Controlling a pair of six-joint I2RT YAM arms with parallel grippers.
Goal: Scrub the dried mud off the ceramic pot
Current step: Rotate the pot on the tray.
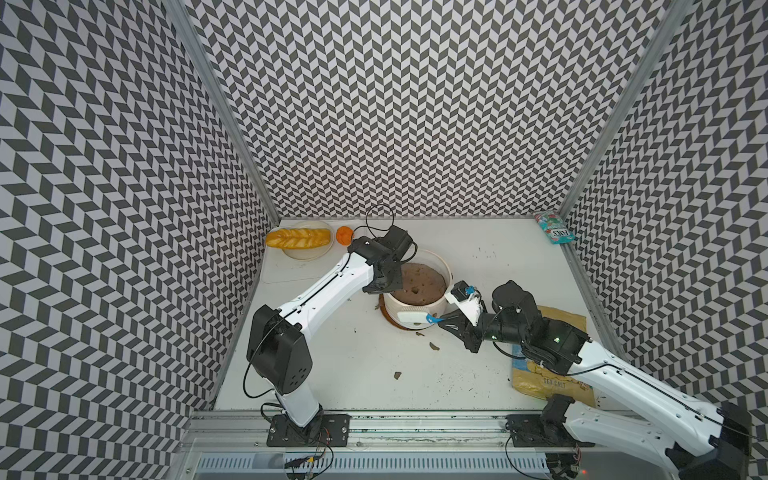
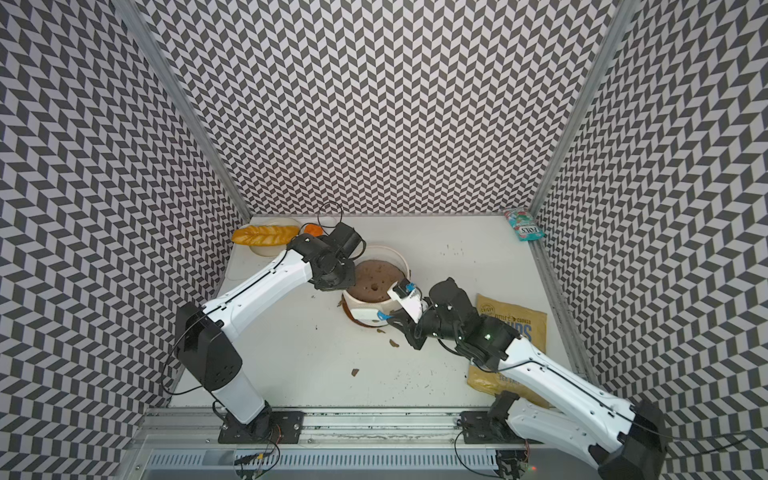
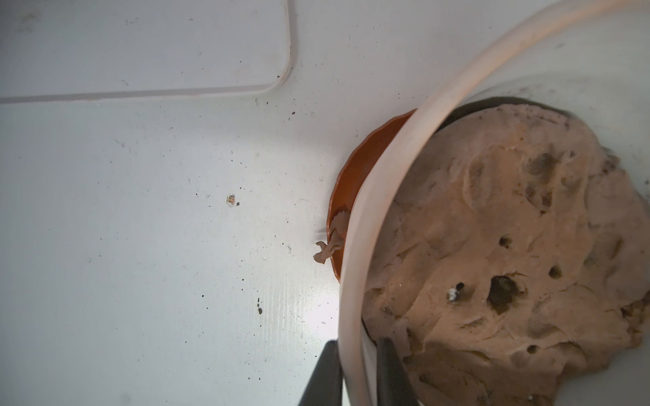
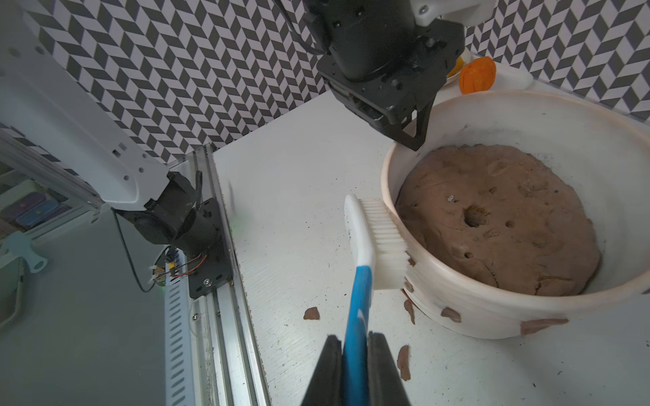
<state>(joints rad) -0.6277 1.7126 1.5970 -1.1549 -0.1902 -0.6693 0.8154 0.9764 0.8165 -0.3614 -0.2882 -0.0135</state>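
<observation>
The cream ceramic pot (image 1: 441, 261) (image 2: 395, 254) (image 4: 492, 309) stands mid-table on an orange-brown saucer (image 3: 351, 175), filled with a brown soil mound (image 4: 499, 218). My left gripper (image 1: 384, 286) (image 3: 358, 342) is shut on the pot's rim (image 3: 355, 218), one finger outside and one inside. My right gripper (image 1: 442, 322) (image 4: 355, 339) is shut on the blue handle of a white brush (image 4: 383, 242) (image 1: 411, 318). Its bristles press against the pot's outer wall just under the rim. Dried mud blotches (image 4: 451, 314) cling to the wall, and loose flakes (image 4: 311, 313) (image 1: 434, 345) lie on the table.
A bread loaf on a pale plate (image 1: 298, 237) and an orange item (image 1: 344, 235) sit at the back left on a white board (image 3: 140, 45). A tan chips bag (image 1: 561, 318) lies under my right arm. A teal packet (image 1: 555, 226) leans in the back right corner.
</observation>
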